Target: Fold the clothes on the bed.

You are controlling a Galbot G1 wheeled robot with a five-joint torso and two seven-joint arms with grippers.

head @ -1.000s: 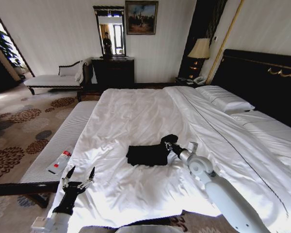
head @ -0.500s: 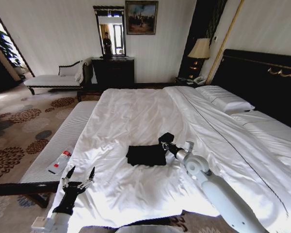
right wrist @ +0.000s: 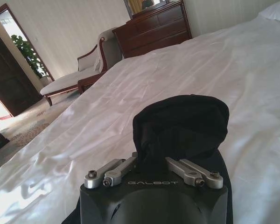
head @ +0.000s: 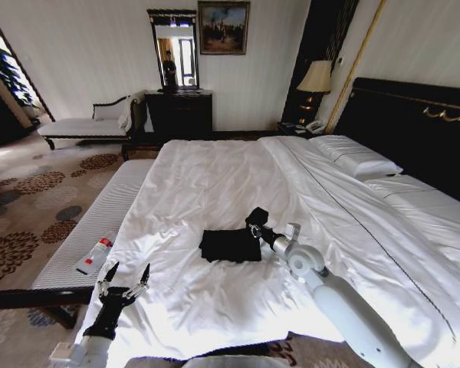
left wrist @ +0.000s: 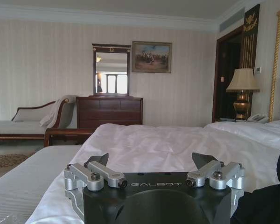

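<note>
The clothes (head: 228,245) are one black shirt lying in a compact bundle on the white sheet of the bed (head: 215,176), near its foot. My right gripper (head: 257,224) is at the shirt's right edge, shut on a raised flap of the black fabric. In the right wrist view the flap (right wrist: 179,123) bulges up between the fingers of that gripper (right wrist: 151,164). My left gripper (head: 123,279) hovers open at the bed's near left corner, apart from the shirt. The left wrist view shows that gripper (left wrist: 151,161) with its jaws spread and nothing between them.
A long striped bench (head: 100,218) runs along the bed's left side, with a small white and red tube (head: 94,255) on it. Pillows (head: 356,157) and the dark headboard (head: 414,123) stand to the right. A dresser (head: 179,113) and chaise (head: 84,124) are by the far wall.
My right gripper has moved left, carrying the lifted flap of the shirt in over the bundle. The left arm has not moved.
</note>
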